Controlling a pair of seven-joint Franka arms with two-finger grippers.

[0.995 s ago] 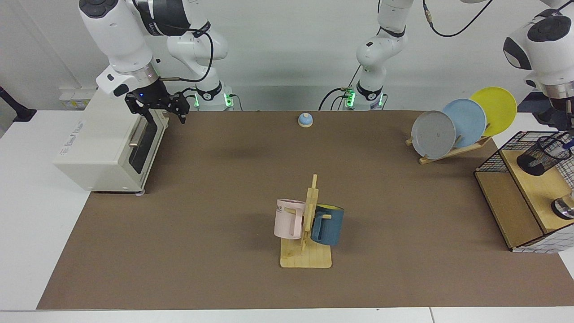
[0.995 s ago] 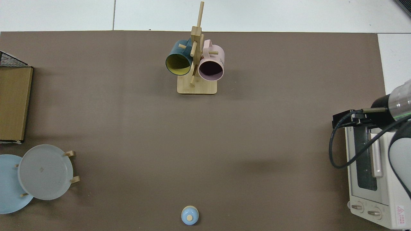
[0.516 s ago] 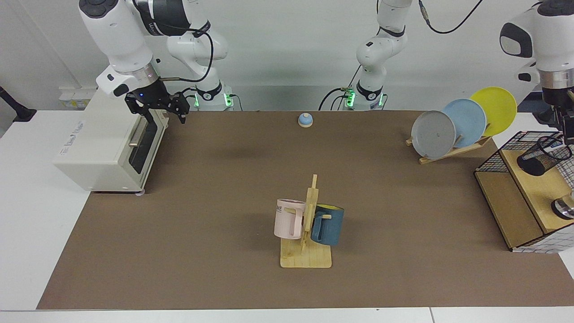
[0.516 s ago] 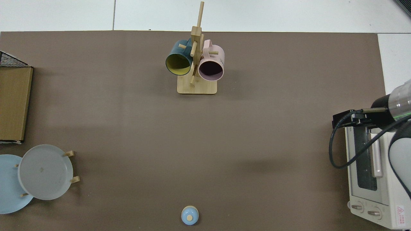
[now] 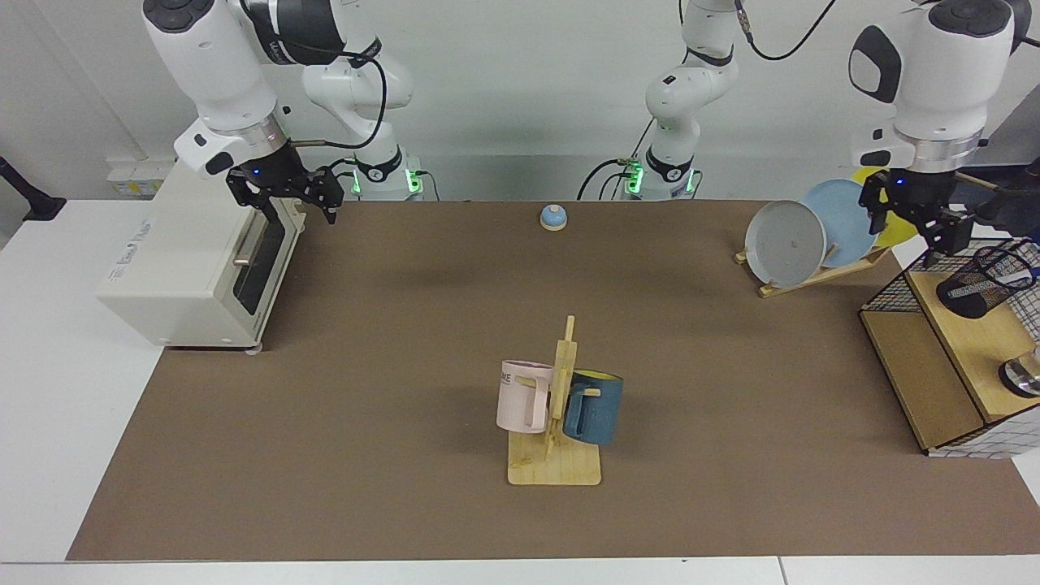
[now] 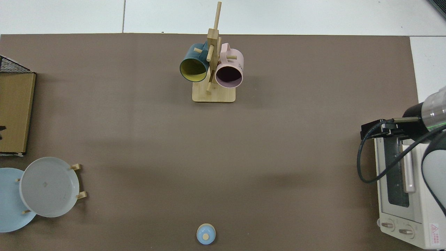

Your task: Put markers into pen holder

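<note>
Brown matting covers the table (image 5: 366, 422), with a mug stand (image 5: 555, 443) nearest the facing camera. At three o'clock, on a wooden shelf (image 5: 971, 341), the pen holder (image 5: 979, 284) is seen tipped over. A marker can be made out in it. The left gripper (image 5: 934, 236) hangs high between the plates and the holder, fingers parted and empty. The step seems best done by a slow, clear retreat. At ten o'clock the right gripper (image 5: 313, 199) waits by the toaster oven (image 5: 175, 268), fingers apart. From above, holder and left gripper are cut off; only the shelf's edge (image 6: 14, 111) is shown.
</note>
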